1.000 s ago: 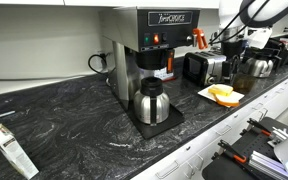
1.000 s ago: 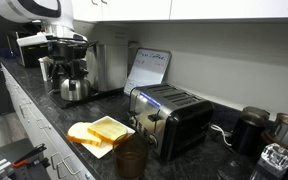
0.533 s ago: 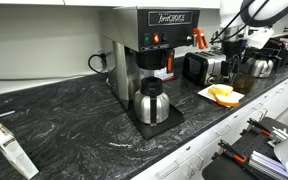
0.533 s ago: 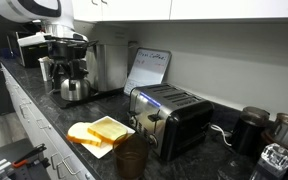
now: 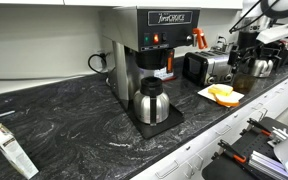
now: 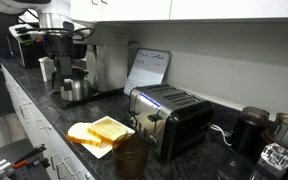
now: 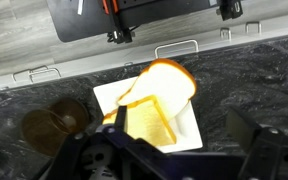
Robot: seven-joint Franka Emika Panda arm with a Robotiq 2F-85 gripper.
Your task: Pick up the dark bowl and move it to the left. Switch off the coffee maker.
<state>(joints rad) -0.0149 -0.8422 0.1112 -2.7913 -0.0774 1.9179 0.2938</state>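
The gripper [image 7: 182, 135] hangs wide open and empty over the white square plate [image 7: 104, 98] of yellow toast [image 7: 159, 100]. The small dark brown bowl [image 7: 52, 127] stands just beside this plate, so a straight descent may strike toast instead. Farther off, the tall steel coffee maker [image 5: 149, 50] shows its switch [image 5: 156, 40] lit orange.

Looking along the surface [image 5: 74, 115] from opposite ends in both exterior views, near the coffee maker [image 5: 149, 45] at 12 o'clock or the toaster [image 6: 169, 120] at 5 o'clock, and straight down, close, from the wrist onto the shared plate [image 7: 189, 132].
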